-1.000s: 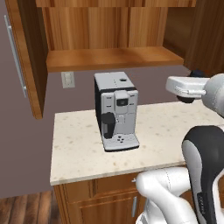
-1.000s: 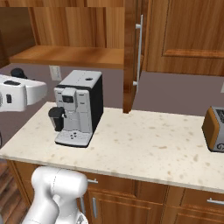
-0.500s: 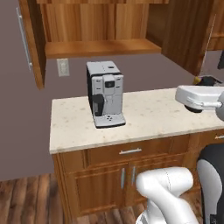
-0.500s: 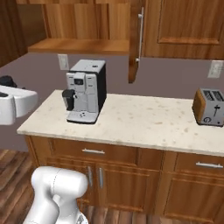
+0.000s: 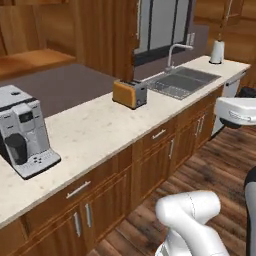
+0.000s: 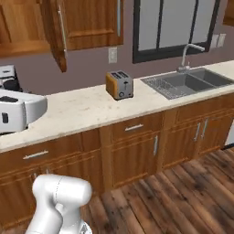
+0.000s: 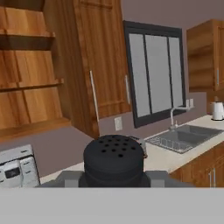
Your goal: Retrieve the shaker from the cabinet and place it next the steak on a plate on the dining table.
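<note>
Our gripper (image 7: 114,183) pinches the shaker (image 7: 114,160), its bottom hidden, with the cabinet (image 7: 43,65) at ten o'clock.

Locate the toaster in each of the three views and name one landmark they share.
Left base view: toaster upper centre, on the counter left of the sink.
Right base view: toaster centre-left, below the wall outlet.
Hand view: mostly hidden behind the shaker; I cannot pick it out surely.
Shared landmark: the sink's faucet.

I see a speckled stone surface (image 6: 91,107) on wooden drawer cabinets (image 6: 137,146), sink (image 6: 192,82) at its right end, dark-framed window (image 6: 160,27) behind, mauve wall (image 6: 87,57), plank floor (image 6: 173,201).
</note>
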